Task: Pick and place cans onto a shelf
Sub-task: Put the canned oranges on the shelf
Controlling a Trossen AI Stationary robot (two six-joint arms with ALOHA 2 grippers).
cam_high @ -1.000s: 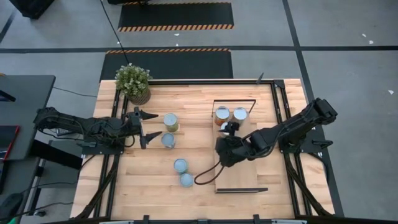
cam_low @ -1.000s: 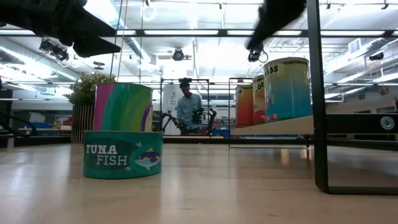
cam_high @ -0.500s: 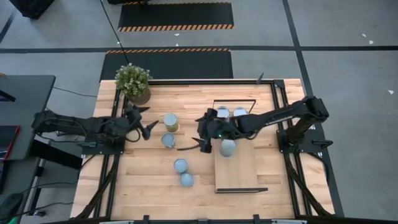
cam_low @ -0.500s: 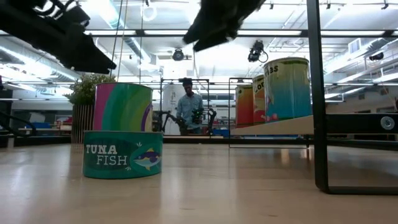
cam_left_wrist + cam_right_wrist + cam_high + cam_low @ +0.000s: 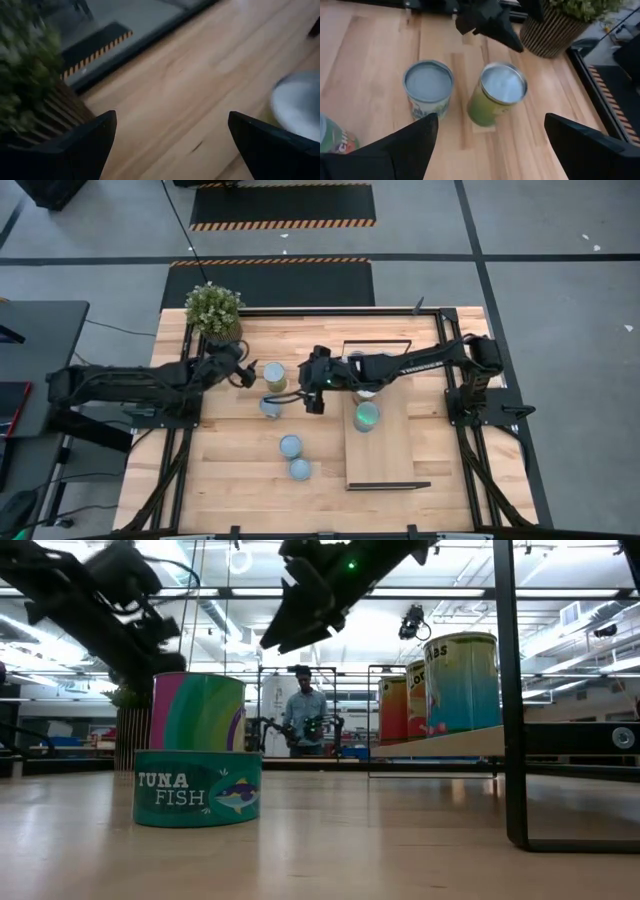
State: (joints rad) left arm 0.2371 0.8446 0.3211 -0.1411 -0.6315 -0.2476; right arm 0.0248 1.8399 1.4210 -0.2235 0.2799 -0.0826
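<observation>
A yellow-green can (image 5: 274, 376) and a blue-grey-topped can (image 5: 270, 406) stand on the tabletop; both also show in the right wrist view (image 5: 500, 95) (image 5: 428, 92). Two more cans (image 5: 290, 445) (image 5: 300, 469) stand nearer the front. The shelf (image 5: 385, 450) carries one can (image 5: 367, 416) and two more (image 5: 385, 361) at its far end, partly under my right arm. My left gripper (image 5: 246, 373) is open and empty just left of the yellow-green can. My right gripper (image 5: 308, 392) is open and empty above the table, right of these two cans.
A potted plant (image 5: 214, 310) stands at the far left corner, close behind my left gripper. In the low view a tuna can (image 5: 197, 787) stands in front of a taller can (image 5: 197, 712). A person (image 5: 303, 715) stands in the room beyond the table.
My right gripper has left the shelf and gone toward the table's left and far edges, to the two loose cans; a can now stands alone on the shelf where it was. My left gripper has gone down and toward the table's far edge, to the plant.
</observation>
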